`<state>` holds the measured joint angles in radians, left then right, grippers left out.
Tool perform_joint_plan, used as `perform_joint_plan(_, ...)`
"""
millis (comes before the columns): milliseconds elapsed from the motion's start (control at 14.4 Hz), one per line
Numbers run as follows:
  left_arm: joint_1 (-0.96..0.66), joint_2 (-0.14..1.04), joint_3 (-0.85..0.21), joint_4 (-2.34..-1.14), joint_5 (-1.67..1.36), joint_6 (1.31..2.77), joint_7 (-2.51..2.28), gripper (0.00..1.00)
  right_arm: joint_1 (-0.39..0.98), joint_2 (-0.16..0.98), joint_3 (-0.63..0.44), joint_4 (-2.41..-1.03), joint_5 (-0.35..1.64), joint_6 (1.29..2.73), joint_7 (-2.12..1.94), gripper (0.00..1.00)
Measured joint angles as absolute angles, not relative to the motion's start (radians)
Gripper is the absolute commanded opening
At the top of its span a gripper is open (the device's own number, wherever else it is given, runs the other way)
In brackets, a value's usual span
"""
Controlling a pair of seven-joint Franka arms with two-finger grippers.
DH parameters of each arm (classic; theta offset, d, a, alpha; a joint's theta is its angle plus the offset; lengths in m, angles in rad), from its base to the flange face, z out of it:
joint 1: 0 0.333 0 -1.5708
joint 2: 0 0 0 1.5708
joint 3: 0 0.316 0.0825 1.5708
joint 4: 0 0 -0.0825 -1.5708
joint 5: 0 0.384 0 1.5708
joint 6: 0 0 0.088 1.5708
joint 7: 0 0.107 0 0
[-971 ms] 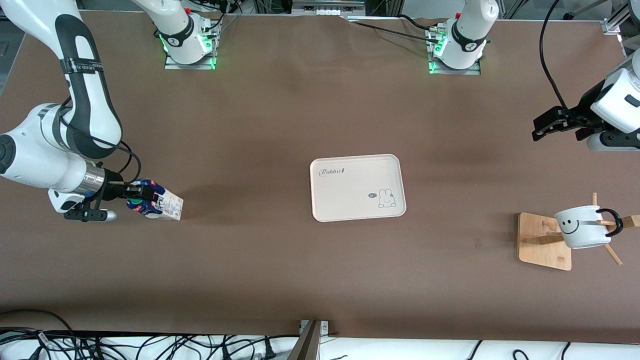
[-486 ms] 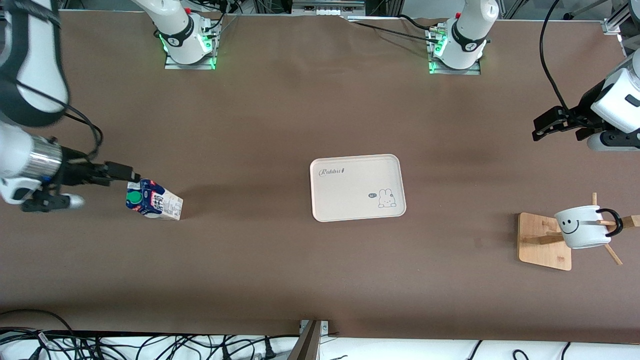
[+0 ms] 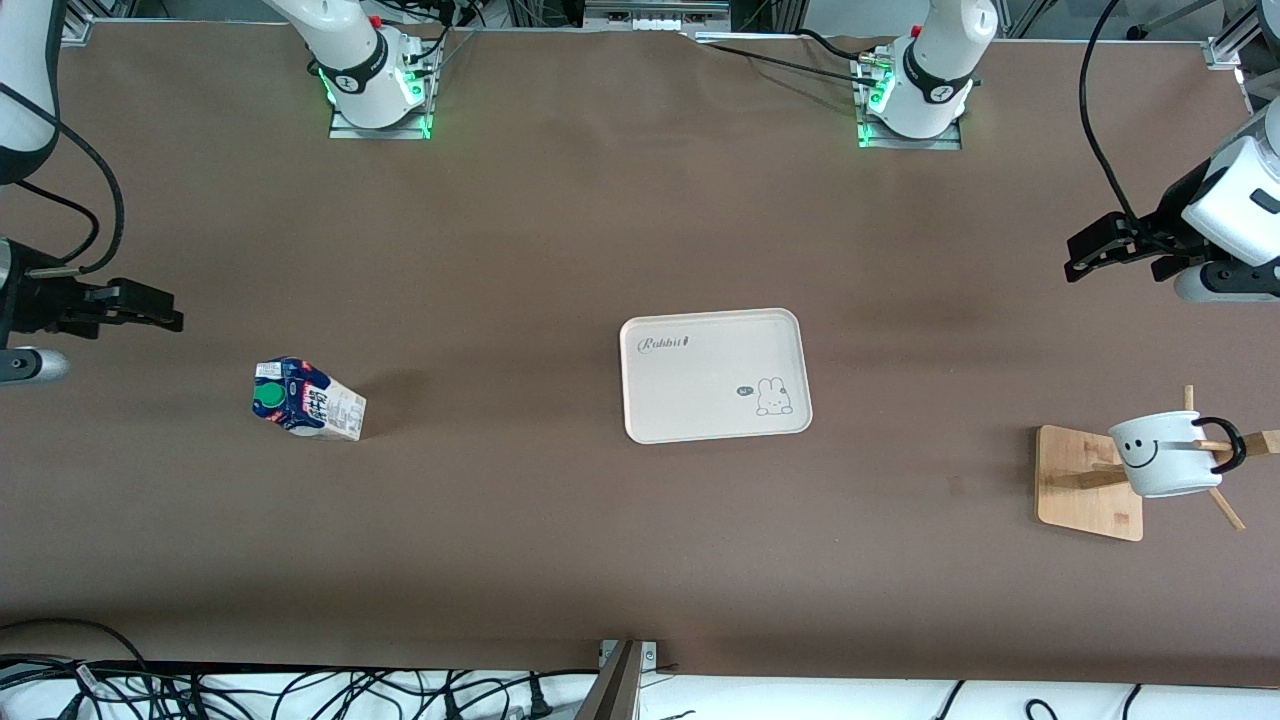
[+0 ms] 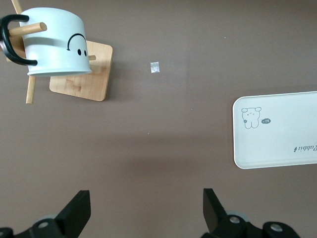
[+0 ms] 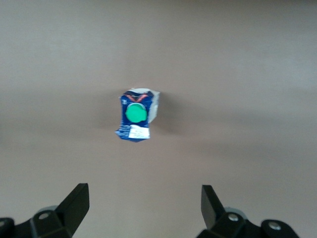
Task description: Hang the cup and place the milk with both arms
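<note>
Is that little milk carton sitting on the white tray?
No, the milk carton stands on the bare brown table toward the right arm's end, well apart from the white tray, which holds nothing.

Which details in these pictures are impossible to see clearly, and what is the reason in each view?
- Printed text on the small blue and white milk carton with green cap: too small in the front view, blurred in the right wrist view.
- Right gripper: its arm is cut off by the front view's edge.
- Wooden rack's upright post: partly hidden by the white smiley-face cup hanging on it.

Bare table all around the milk (image 3: 307, 400)
</note>
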<state>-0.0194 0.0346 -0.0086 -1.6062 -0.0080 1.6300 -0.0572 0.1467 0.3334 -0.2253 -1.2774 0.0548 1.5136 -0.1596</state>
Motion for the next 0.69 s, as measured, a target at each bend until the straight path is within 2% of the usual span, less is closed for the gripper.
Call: perform_joint_plan(694, -0.019, 0.035, -0.009, -1.606, -0.008, 1.630, -0.057, 1.00, 0.147, 0.335, -0.229, -1.196, 0.006, 1.513, -0.176, 1.00)
